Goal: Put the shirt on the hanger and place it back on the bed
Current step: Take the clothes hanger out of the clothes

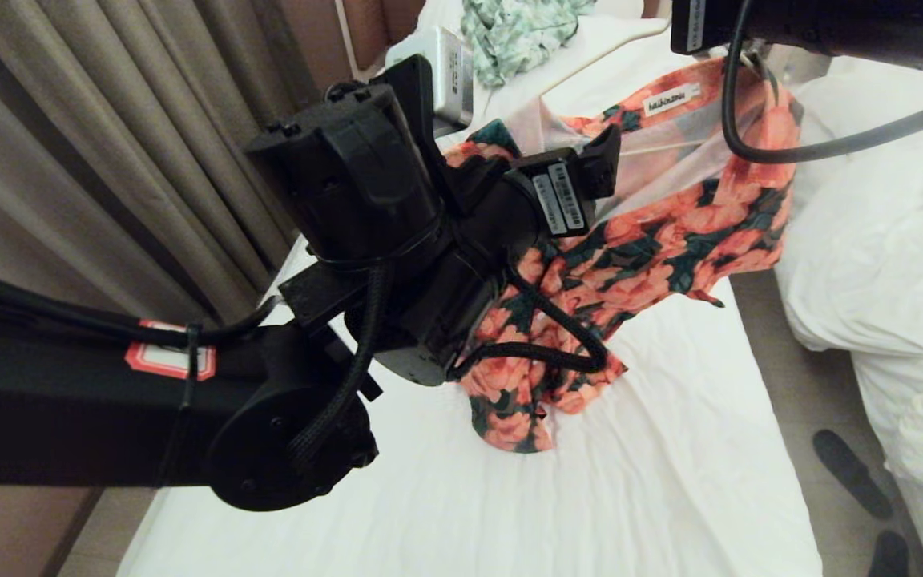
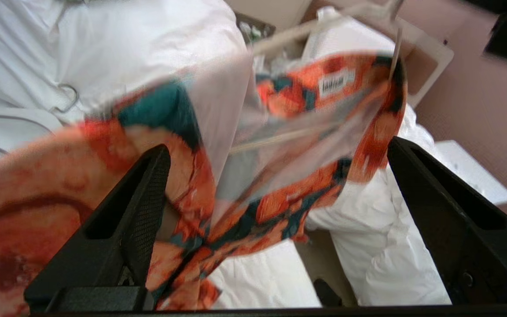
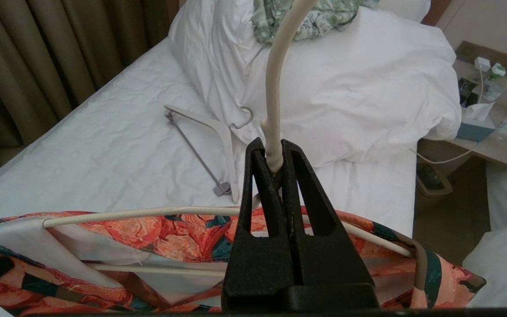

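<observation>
Head view, shirt: shirt [image 1: 654,232] hangs above the bed [image 1: 670,449], its lower hem bunched on the white sheet; collar label faces the camera.
Head view, hanger: one thin cream bar of the hanger [image 1: 662,147] shows through the open neck, inside the garment.
Head view, left gripper: left gripper [image 1: 590,172] sits at the shirt's left shoulder edge, its arm filling the left half of the picture.
Head view, right arm: right arm crosses the top right corner, above the collar; its fingers are hidden here.
Head view, surroundings: curtain [image 1: 109,144] on the left; neighbouring bed with rumpled duvet [image 1: 894,240] on the right; leafy green garment [image 1: 517,32] at the head of the bed.
Left wrist view, left gripper: left gripper [image 2: 275,176] has its jaws spread wide, released, with blurred shirt fabric [image 2: 288,145] between and beyond them; nothing is clamped.
Left wrist view, hanger: pale bar [image 2: 271,140] crosses inside the collar opening.
Right wrist view, right gripper: right gripper [image 3: 275,163] is clenched on the neck of the hanger [image 3: 273,88], just below the curve of the hook.
Right wrist view, shirt: fabric [image 3: 170,237] is draped over both hanger shoulders below the fingers.
Right wrist view, bed: second, thicker hanger [image 3: 218,141] lies flat on the sheet beside the pillows [image 3: 346,88].
</observation>
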